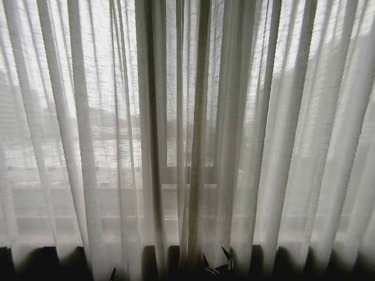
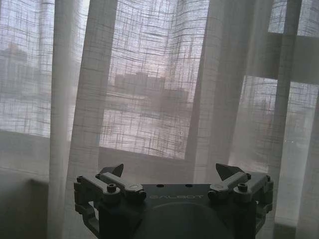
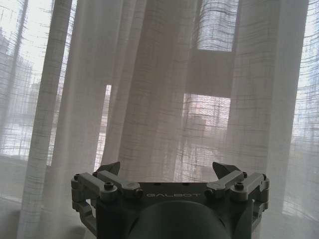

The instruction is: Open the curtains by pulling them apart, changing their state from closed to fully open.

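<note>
Head view: the sheer white, loosely woven curtains [image 1: 187, 134] hang shut across the whole window, their long pleats meeting in a darker bunched seam near the middle. Everything behind them is blurred by the weave; a pale sill band and hazy buildings outside can only be guessed at in outline. Along the lower edge the hems end above a dark strip whose nature is hard to make out. Just right of the seam, the dark fingertips of the right end effector [image 1: 218, 262] poke up, spread apart and holding nothing; the rest of it is cut off. Further left, 1 dark tip of the left end effector [image 1: 112, 273] barely shows.

Left wrist view: the grey left end effector [image 2: 169, 174] faces the curtains [image 2: 149, 84] with its 2 fingers wide apart, nothing between them and a gap before the fabric. Through the cloth, a window sill and frame bar [image 2: 286, 99] appear dimly.

Right wrist view: the right end effector [image 3: 167, 172] likewise stands fully spread and empty, just short of the thick folds of the curtains [image 3: 149, 99]. A darker frame block [image 3: 212, 72] shows through the weave beyond.
</note>
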Tool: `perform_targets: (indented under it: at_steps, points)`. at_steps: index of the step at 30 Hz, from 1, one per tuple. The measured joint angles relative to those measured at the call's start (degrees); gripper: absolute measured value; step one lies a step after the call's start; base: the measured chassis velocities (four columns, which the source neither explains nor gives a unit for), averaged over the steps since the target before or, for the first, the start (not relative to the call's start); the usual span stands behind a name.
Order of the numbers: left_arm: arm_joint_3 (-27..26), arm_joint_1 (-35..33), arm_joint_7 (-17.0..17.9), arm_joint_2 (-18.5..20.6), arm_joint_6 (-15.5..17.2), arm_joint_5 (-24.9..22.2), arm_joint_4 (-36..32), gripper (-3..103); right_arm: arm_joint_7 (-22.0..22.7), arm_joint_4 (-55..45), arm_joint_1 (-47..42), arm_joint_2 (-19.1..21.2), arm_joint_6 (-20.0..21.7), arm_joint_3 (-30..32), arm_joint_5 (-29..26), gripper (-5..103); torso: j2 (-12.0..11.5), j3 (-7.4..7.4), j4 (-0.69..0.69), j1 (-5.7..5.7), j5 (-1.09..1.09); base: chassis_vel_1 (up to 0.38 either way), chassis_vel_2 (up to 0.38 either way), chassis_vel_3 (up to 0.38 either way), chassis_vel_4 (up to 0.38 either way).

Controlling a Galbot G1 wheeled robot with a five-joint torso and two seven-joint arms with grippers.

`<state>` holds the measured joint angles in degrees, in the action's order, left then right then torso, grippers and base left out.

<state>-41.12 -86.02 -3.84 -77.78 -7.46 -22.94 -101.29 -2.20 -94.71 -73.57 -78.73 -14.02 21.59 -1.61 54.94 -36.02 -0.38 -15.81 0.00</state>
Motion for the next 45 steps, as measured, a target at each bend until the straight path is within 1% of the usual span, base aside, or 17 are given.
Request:
perform_targets:
  at_steps: [4,8,9,11,14,15,16,17,20,25,31,32,39,41,42,43,45]
  points:
    - [0.08,0.18,-0.03,0.0,0.0,0.0,0.4,100,-0.01,0.17,0.13,0.0,-0.22,0.01,0.09,100,0.0,0.0,-0.01,0.0,-0.01,-0.154,-0.135,0.126,0.136]
    - [0.19,0.31,-0.16,-0.01,-0.01,0.0,0.75,100,-0.15,1.5,0.45,0.03,-3.18,0.19,2.63,100,-0.01,0.0,-0.02,0.0,0.03,-0.124,-0.105,0.101,0.113]
    - [0.19,0.31,-0.16,-0.01,-0.01,0.0,0.75,100,-0.15,1.5,0.45,0.03,-3.18,0.19,2.63,100,-0.01,0.0,-0.02,0.0,0.03,-0.086,-0.064,0.059,0.074]
    - [0.23,0.39,-0.2,-0.02,-0.01,0.0,0.92,100,-0.12,2.06,0.58,0.03,-4.78,0.09,4.23,100,-0.01,0.0,-0.02,0.01,0.01,-0.027,-0.032,0.029,0.034]
    - [0.23,0.41,-0.22,-0.01,-0.01,0.0,1.03,100,-0.32,2.13,0.62,0.01,-5.34,-0.41,5.42,100,-0.01,0.0,0.0,0.0,0.0,0.0,0.0,0.0,0.0]
    - [0.23,0.44,-0.23,0.01,-0.01,0.0,1.14,100,-1.33,2.13,0.65,0.0,-5.62,-0.84,5.79,100,0.0,0.0,0.01,0.0,-0.03,0.0,0.0,0.0,0.0]
    - [0.23,0.46,-0.24,0.04,-0.01,0.0,1.22,100,-3.34,2.02,0.68,0.0,-5.76,-1.42,5.91,100,0.0,0.0,0.0,0.0,-0.03,0.0,0.0,0.0,0.0]
    - [0.23,0.46,-0.24,0.04,-0.01,0.0,1.22,100,-3.34,2.02,0.68,0.0,-5.76,-1.42,5.91,100,0.0,0.0,0.0,0.0,-0.03,0.0,0.0,0.0,0.0]
    - [0.23,0.44,-0.27,0.05,-0.02,0.0,1.26,100,-6.72,1.61,1.19,0.0,-5.51,-3.74,5.95,100,0.0,0.0,0.01,0.0,-0.01,0.0,0.0,0.0,0.0]
    - [0.23,0.26,-0.31,0.04,-0.02,0.0,1.16,100,-7.11,1.64,3.11,0.02,-3.4,-7.68,5.79,100,0.0,0.0,-0.02,0.0,0.01,0.0,0.0,0.0,0.0]
    - [-0.08,-0.2,-0.31,0.02,-0.04,0.08,0.86,100,-5.64,3.03,7.61,0.01,-0.33,-11.67,3.21,100,0.0,0.0,0.0,0.0,-0.02,0.0,0.0,0.0,0.0]
    - [-0.23,-0.5,-0.31,-0.1,-0.16,0.18,0.82,100,-5.37,4.83,10.08,0.0,0.28,-12.96,1.78,100,0.0,0.0,0.01,0.0,-0.01,0.0,0.0,0.0,0.0]
    - [-1.27,-1.45,-0.26,-0.48,-0.84,0.68,0.81,100,-4.72,12.32,16.99,0.02,0.45,-16.14,0.76,100,-0.01,0.0,-0.01,0.0,0.0,0.0,0.0,0.0,0.0]
    - [-1.7,-1.69,-0.13,-0.55,-1.0,0.71,0.83,100,-3.2,14.51,18.8,0.01,0.46,-17.35,0.78,100,0.0,0.0,0.0,0.0,0.0,0.0,0.0,0.0,0.0]
    - [-1.87,-1.82,-0.04,-0.61,-1.05,0.73,0.88,100,-1.39,15.71,19.9,0.01,0.45,-18.21,0.63,100,-0.01,0.0,0.0,0.0,0.0,0.0,0.0,0.0,0.0]
    - [-1.87,-1.82,-0.04,-0.61,-1.05,0.73,0.88,100,-1.39,15.71,19.9,0.01,0.45,-18.21,0.63,100,-0.01,0.0,0.0,0.0,0.0,0.0,0.0,0.0,0.0]
    - [-2.06,-2.03,0.05,-0.84,-1.17,0.95,0.95,100,1.95,16.99,21.6,0.01,0.55,-20.04,-0.28,100,-0.01,0.0,-0.01,0.0,0.0,0.0,0.0,0.0,0.0]
